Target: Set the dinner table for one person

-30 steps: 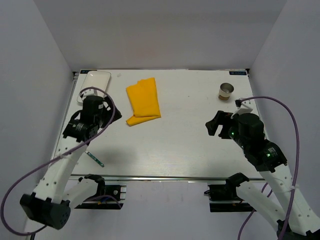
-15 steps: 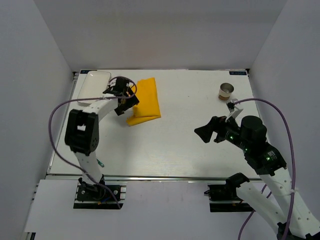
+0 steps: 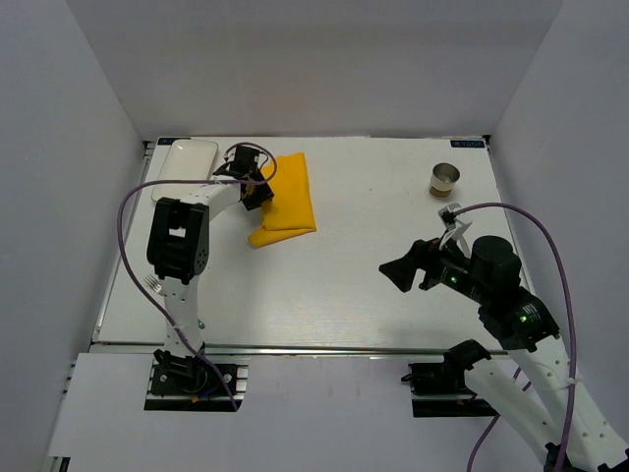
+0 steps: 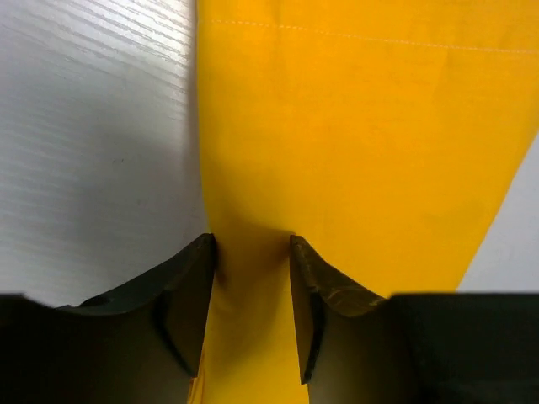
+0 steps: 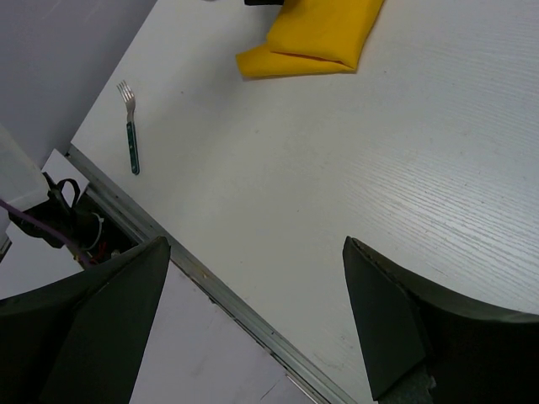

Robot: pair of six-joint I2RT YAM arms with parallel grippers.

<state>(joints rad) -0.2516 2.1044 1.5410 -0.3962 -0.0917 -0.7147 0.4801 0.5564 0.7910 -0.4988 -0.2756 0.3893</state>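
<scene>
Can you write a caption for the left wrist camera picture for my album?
The left gripper is closing on the edge of a yellow cloth lying on the white table.

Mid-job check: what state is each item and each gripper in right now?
yellow cloth: folded, lying flat.
white plate: far-left corner, nothing visible on it.
fork: lying flat near the front-left edge.
cup: upright, far right.
left gripper: jaws astride the cloth's edge, grip unclear.
right gripper: wide open, holding nothing.

Plain pale grey surrounding walls (image 3: 324,59)
</scene>
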